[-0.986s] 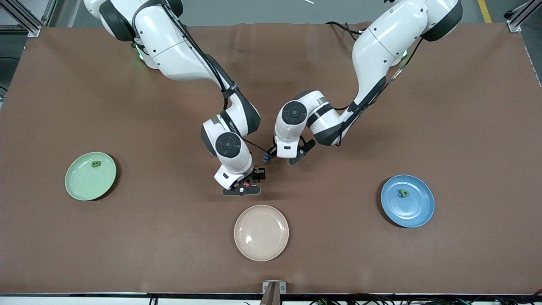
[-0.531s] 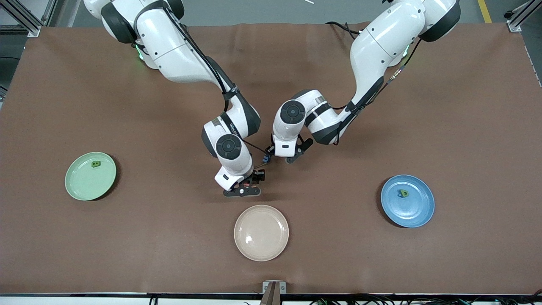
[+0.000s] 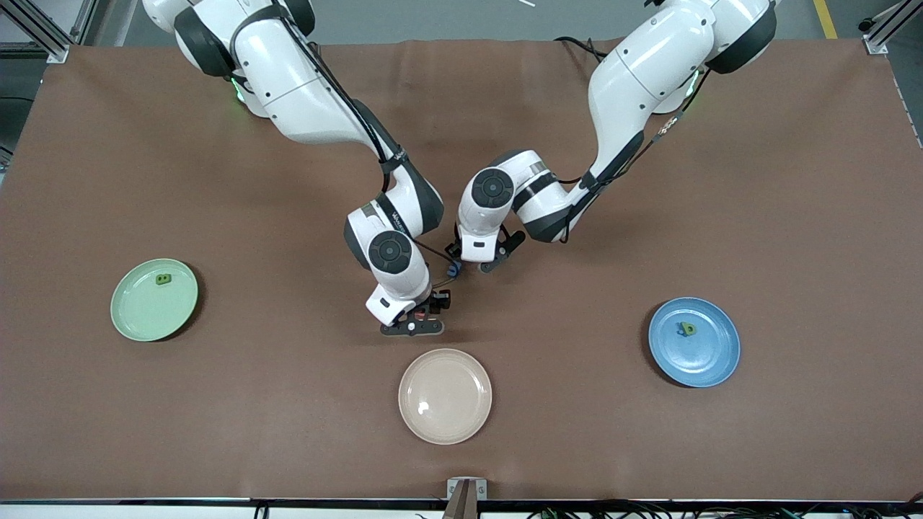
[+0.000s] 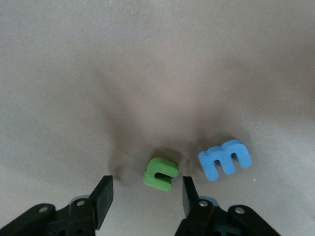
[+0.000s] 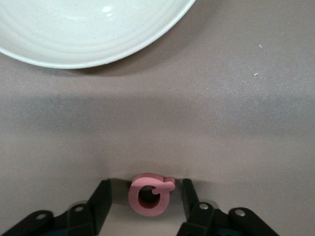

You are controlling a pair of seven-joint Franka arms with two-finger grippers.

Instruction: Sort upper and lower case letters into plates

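A pink letter Q (image 5: 149,194) lies flat on the brown table between the fingers of my right gripper (image 5: 145,195), which is open, with a narrow gap on each side. My left gripper (image 4: 146,192) is open and low over the table, and a green letter c (image 4: 160,173) lies just ahead of its fingertips. A blue letter (image 4: 225,159) lies beside the green one, outside the fingers. The pale green plate (image 3: 137,317) at the right arm's end holds one green letter (image 3: 164,279). The blue plate (image 3: 710,357) at the left arm's end holds another green letter (image 3: 687,329).
A cream-beige plate (image 3: 445,396) with nothing on it lies nearer to the front camera than both grippers, close to the right gripper (image 3: 422,311). Its rim (image 5: 88,59) fills one corner of the right wrist view. The two hands work close beside each other at the table's middle.
My left hand has shifted a little toward the right arm's end and toward the robots' bases. The right arm has stayed where it was, over the pink letter.
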